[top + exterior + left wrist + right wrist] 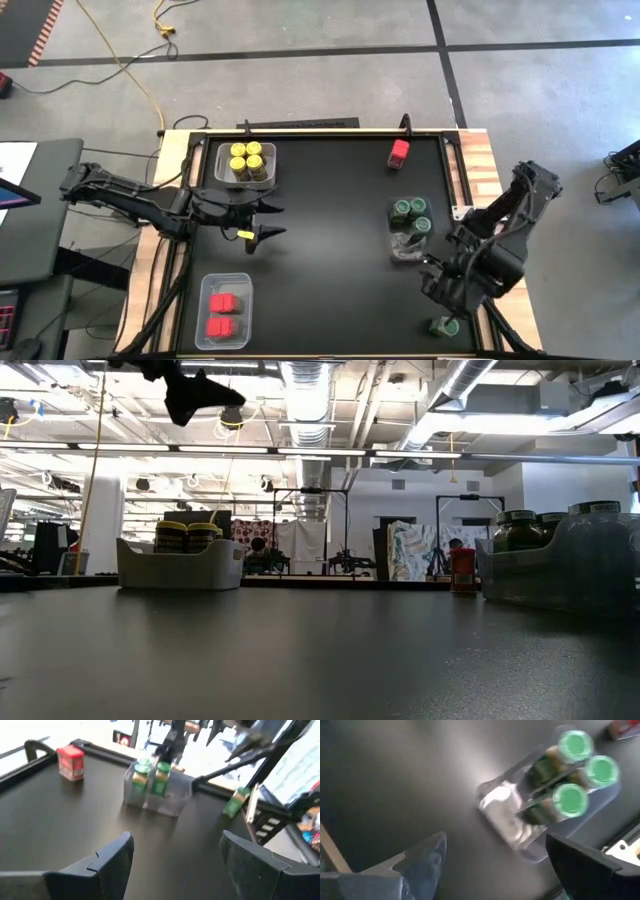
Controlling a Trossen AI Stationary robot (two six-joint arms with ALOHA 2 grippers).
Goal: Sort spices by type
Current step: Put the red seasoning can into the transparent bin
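Two grippers, both with jaws apart and empty: left gripper (268,221) mid-table, right gripper (432,272) near the green-lid jars (410,211) in their bin (404,248). One green-lid jar (445,326) sits partly hidden at the table edge.

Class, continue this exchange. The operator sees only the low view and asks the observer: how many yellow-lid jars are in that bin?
Observer: Four yellow jars in that bin.
Operator: Any green jar outside its bin?
Observer: One stray green jar, alone at the table's right edge, apart from the green bin.
Operator: Is there a third bin?
Observer: Yes, a clear bin at the table's left, holding red blocks.
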